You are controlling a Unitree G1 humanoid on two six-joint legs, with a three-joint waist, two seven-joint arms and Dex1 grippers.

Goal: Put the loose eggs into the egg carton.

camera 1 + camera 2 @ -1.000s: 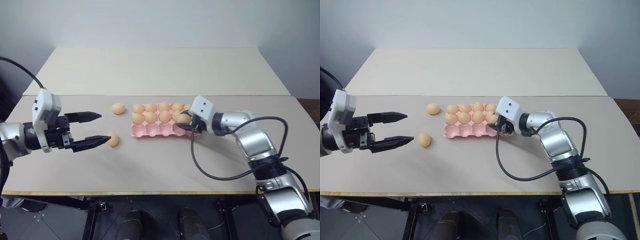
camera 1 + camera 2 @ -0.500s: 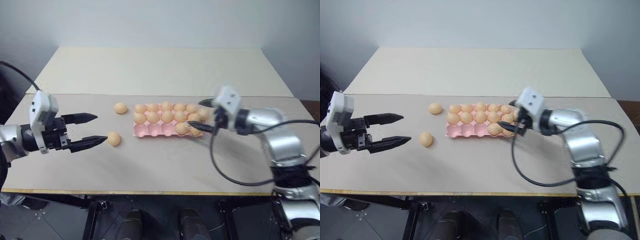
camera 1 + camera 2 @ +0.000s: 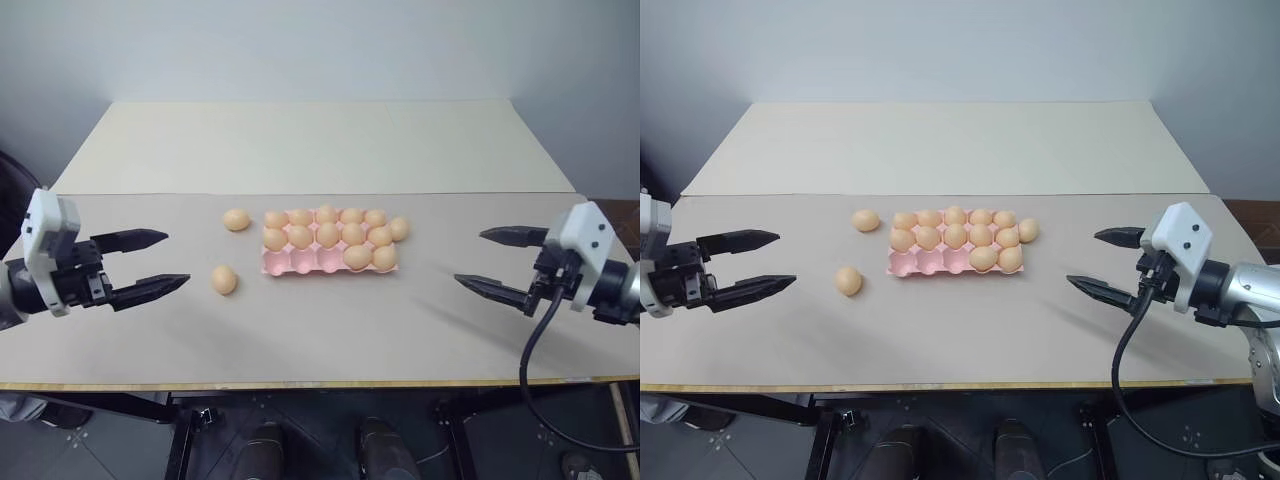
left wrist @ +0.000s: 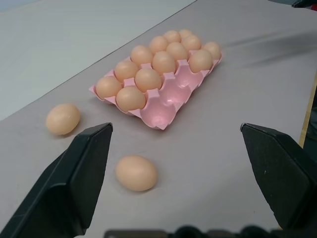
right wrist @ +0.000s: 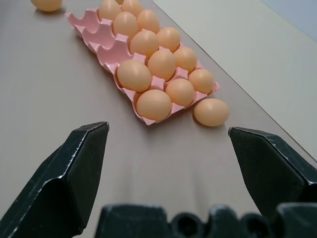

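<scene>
On the grey tabletop [image 3: 330, 340], near its middle, a pink egg carton [image 3: 300, 263] of three rows by five cups. Back row: five eggs. Middle row: five eggs. Front row: two eggs at the right end, three cups bare. Twelve eggs seated in all. Three loose eggs outside: one [image 3: 236, 219] just beside the carton's back left corner, one [image 3: 224, 280] further forward and to the left, one [image 3: 399, 228] touching the carton's right end. Left claw [image 3: 155, 263] spread wide, hovering well left of the carton, pinching nothing, nearest the forward loose egg. Right claw [image 3: 493, 262] likewise spread wide and bare, well apart to the right. Nothing between either claw and the eggs.
</scene>
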